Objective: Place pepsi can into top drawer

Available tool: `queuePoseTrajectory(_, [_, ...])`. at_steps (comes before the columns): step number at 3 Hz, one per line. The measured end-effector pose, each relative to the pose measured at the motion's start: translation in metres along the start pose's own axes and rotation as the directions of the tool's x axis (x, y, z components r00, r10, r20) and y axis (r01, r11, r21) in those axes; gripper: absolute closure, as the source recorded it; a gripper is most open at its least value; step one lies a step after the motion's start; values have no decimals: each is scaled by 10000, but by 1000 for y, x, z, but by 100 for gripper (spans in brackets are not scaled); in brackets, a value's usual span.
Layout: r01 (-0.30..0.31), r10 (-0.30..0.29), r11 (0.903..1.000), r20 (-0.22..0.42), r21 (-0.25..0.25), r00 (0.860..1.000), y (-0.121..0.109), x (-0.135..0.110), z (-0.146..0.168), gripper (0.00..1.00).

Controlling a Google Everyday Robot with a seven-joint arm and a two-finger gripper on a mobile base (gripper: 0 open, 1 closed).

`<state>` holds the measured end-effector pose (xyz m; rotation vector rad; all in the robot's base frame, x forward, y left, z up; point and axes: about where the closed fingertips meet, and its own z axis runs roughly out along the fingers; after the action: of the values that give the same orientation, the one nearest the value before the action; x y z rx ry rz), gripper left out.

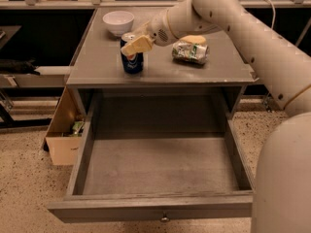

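Note:
The pepsi can [132,62] stands upright on the grey cabinet top [102,62], left of centre. My gripper [136,45] has come in from the right and sits at the can's upper part, its tan tip crossing the front of the can. The can rests on the top. The top drawer [160,208] is pulled fully open below, its inside bare, with its small round knob [165,219] on the front panel.
A white bowl [119,21] stands behind the can. A silvery-green foil packet [190,51] lies to the can's right under my arm [233,18]. A tan cardboard box [63,140] sits on the floor left of the drawer.

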<state>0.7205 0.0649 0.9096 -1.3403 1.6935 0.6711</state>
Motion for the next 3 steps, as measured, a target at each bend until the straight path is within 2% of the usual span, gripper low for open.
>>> queuePoseTrajectory(1, [98, -97, 9999, 151, -57, 9998, 2, -2, -2, 64])
queuePoseTrajectory(2, [867, -856, 9960, 504, -194, 9950, 36, -17, -48, 95])
queuePoseTrajectory(3, [1281, -1263, 9911, 473, -356, 9909, 72, -17, -87, 100])
